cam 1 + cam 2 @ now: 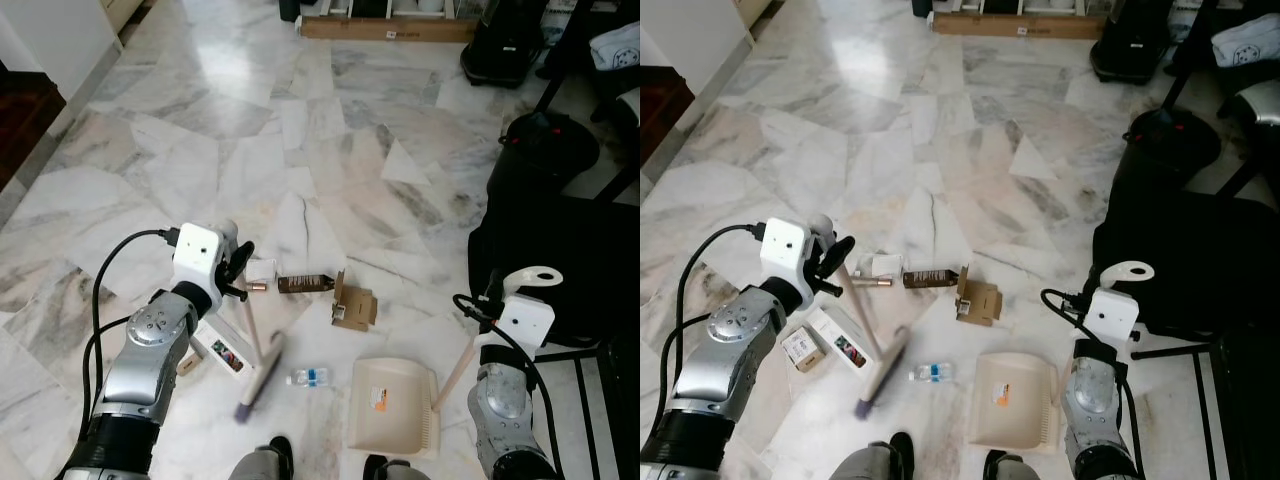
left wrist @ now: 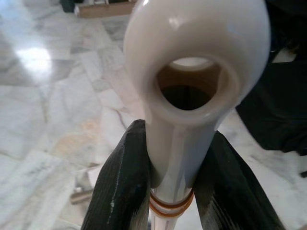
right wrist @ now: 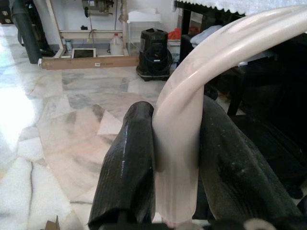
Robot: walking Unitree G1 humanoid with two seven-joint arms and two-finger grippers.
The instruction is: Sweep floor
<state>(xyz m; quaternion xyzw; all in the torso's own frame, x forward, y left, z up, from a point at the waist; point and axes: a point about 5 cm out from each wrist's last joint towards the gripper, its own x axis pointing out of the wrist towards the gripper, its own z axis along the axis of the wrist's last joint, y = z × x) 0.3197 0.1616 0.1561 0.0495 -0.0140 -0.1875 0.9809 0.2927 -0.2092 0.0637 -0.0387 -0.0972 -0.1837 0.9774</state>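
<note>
My left gripper (image 1: 237, 268) is shut on the cream handle of a broom (image 1: 262, 372), whose brush head rests on the marble floor just in front of my feet. In the left wrist view the black fingers (image 2: 122, 187) clamp the handle below its ring-shaped end. My right gripper (image 3: 176, 143) is shut on the curved cream handle of a beige dustpan (image 1: 392, 405) that lies flat on the floor at my right. Litter lies between them: a brown bottle (image 1: 303, 284), a torn cardboard piece (image 1: 353, 305), a small plastic bottle (image 1: 309, 377), a white carton (image 1: 222, 347) and a small white box (image 1: 260, 269).
Black bags (image 1: 560, 270) and a black round case (image 1: 545, 145) crowd the right side, with dark furniture legs behind. A long cardboard box (image 1: 385, 28) and a black vacuum (image 1: 505, 45) stand at the far wall. Open marble floor stretches ahead and to the left.
</note>
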